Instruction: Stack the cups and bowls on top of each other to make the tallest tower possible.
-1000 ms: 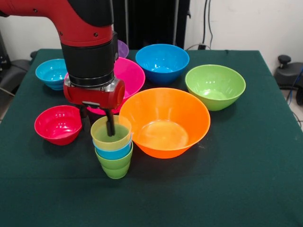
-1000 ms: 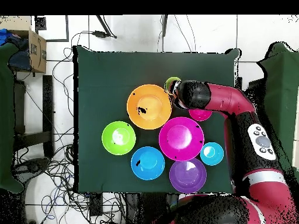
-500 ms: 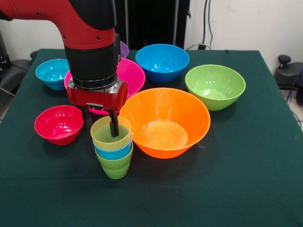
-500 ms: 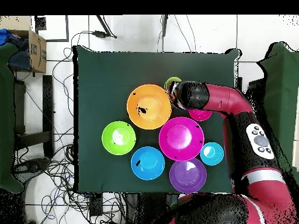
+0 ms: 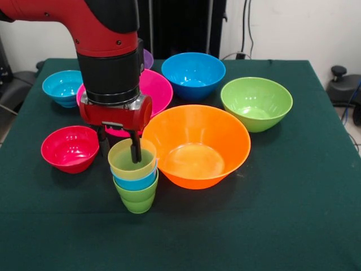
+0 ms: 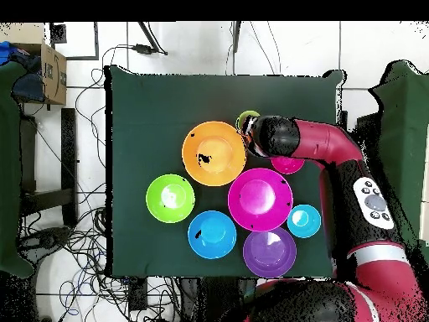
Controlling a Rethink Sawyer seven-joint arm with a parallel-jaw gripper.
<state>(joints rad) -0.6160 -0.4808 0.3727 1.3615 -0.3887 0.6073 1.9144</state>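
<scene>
Tower (image 5: 134, 178) of three nested cups: positioned directly beneath gripper (image 5: 120, 147); yellow cup (image 5: 132, 161) rim is straddled by spread fingers.

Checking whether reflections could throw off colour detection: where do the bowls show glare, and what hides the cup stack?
Front view: soft white highlights sit inside the orange bowl, green bowl and blue bowl; shadows are faint. Overhead view: small bright spots mark the bowl centres, and the arm covers most of the tower, leaving only a sliver of rim.
</scene>
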